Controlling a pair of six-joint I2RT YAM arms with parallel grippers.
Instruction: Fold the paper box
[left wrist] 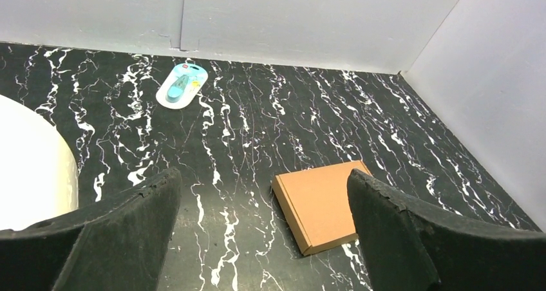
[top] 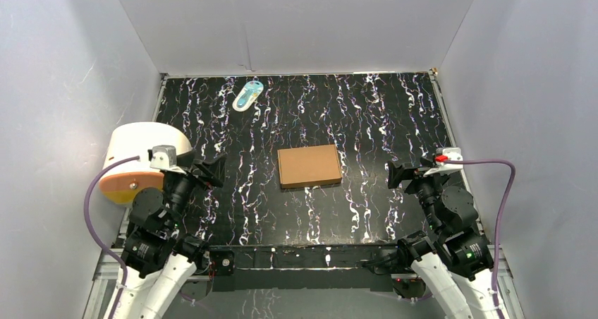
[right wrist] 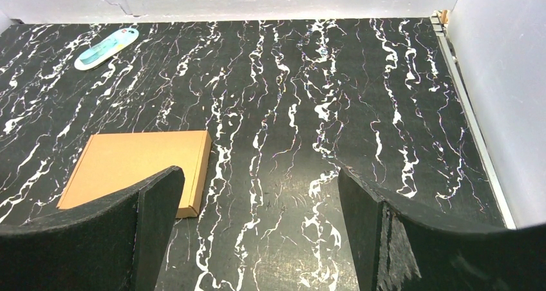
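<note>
The paper box (top: pixel 309 166) is a small, shallow, closed brown cardboard box lying flat in the middle of the black marbled table. It also shows in the left wrist view (left wrist: pixel 319 204) and in the right wrist view (right wrist: pixel 135 163). My left gripper (top: pixel 210 171) is open and empty, to the left of the box and apart from it. My right gripper (top: pixel 396 175) is open and empty, to the right of the box and apart from it. In the wrist views the left gripper (left wrist: pixel 264 230) and the right gripper (right wrist: pixel 257 230) hold nothing between their jaws.
A white-and-orange cylinder (top: pixel 137 161) lies at the left edge by the left arm. A small teal-white packet (top: pixel 247 94) lies near the back wall. White walls enclose the table (top: pixel 367 114) on three sides.
</note>
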